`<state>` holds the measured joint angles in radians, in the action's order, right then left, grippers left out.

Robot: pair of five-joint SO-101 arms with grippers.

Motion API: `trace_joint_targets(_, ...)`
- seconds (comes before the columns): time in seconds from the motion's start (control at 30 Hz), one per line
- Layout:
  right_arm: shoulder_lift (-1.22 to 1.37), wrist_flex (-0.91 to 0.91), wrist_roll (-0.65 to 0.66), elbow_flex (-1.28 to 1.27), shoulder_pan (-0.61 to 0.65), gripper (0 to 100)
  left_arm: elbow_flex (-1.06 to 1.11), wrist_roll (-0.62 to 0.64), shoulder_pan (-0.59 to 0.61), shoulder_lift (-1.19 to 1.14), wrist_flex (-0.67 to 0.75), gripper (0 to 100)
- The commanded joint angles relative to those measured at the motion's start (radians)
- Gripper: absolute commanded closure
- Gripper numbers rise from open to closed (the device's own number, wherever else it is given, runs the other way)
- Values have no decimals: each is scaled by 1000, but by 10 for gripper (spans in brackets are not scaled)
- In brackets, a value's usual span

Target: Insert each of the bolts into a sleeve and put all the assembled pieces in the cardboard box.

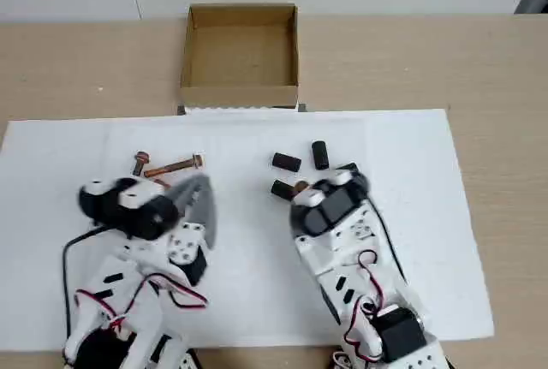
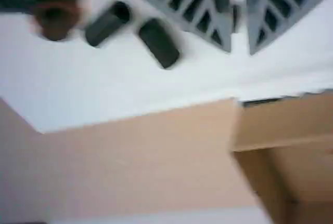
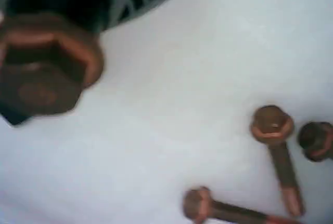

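My right gripper [image 1: 310,187] is shut on a copper bolt [image 3: 48,64], whose hex head sits close to the right wrist camera. In the high view that bolt [image 1: 300,187] meets a black sleeve [image 1: 282,188] lying on the white sheet. Two more sleeves [image 1: 286,162] [image 1: 320,154] lie just beyond; the left wrist view shows them too [image 2: 106,24] [image 2: 158,42]. Three loose bolts [image 1: 175,165] [image 1: 139,163] [image 3: 271,126] lie left of centre. My left gripper [image 1: 202,193] hovers beside them, grey fingers [image 2: 208,11] narrowly open and holding nothing.
The open cardboard box [image 1: 241,93] stands at the far edge of the white sheet [image 1: 411,215], its inside bare. Its corner [image 2: 283,130] appears in the left wrist view. Bare wooden table [image 1: 479,61] surrounds the sheet. Both arm bases occupy the near edge.
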<state>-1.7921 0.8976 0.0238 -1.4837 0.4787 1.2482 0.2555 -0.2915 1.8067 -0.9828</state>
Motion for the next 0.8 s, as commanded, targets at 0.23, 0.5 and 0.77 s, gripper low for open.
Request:
trace_joint_targets(0.23,58,183,-78,226,-47,997,182,-95,244,6,-3,994)
trace_joint_targets(0.5,565,176,-126,600,-47,997,306,-95,249,8,-3,994)
trace_joint_targets(0.77,1004,28,-101,868,-47,996,381,-95,249,9,3,994)
